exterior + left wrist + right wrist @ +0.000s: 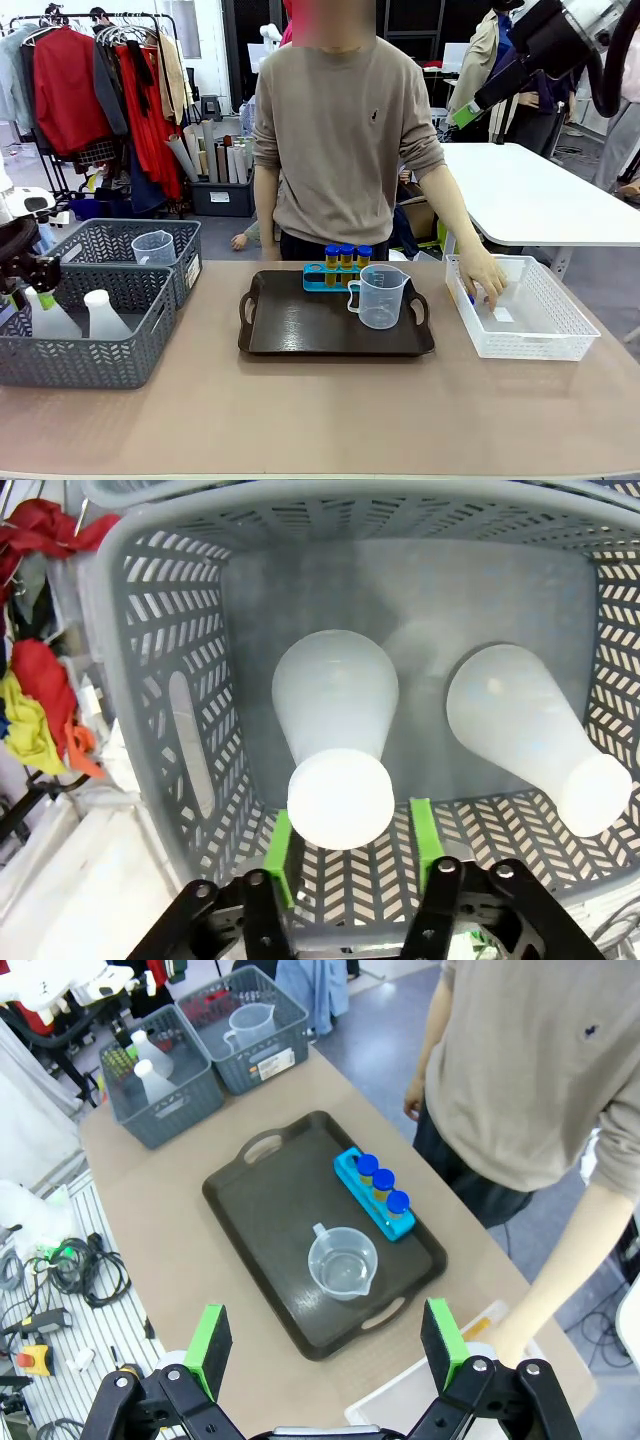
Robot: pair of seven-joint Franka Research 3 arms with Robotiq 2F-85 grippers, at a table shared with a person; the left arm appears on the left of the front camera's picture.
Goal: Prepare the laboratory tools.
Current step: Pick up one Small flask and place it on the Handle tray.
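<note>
Looking across the table from the front, the left gripper [40,295] hangs over the near grey lattice basket [90,360] at the table's [320,420] left edge, just above a white conical flask [50,318]. A second flask [105,315] stands beside it. The far grey basket [190,250] holds a spare clear beaker [153,247]. Mid-table lies a dark tray [300,330], with three blue-capped amber tubes [346,258] in a blue rack [315,278] along its far edge and the handled measuring beaker [380,297] on its right half. A person's hand [485,280] reaches into the white lattice basket [560,340] by the right edge.

From the left wrist, the green pads [279,865] stand apart on either side of the conical flask's top, with a sliver of gap beside one pad. Both flasks stand upright on the basket floor.

From the right wrist, the right gripper [325,1345] hovers high to the right of the tray, jaws spread wide and empty. The measuring beaker, tubes and both grey baskets lie below.
</note>
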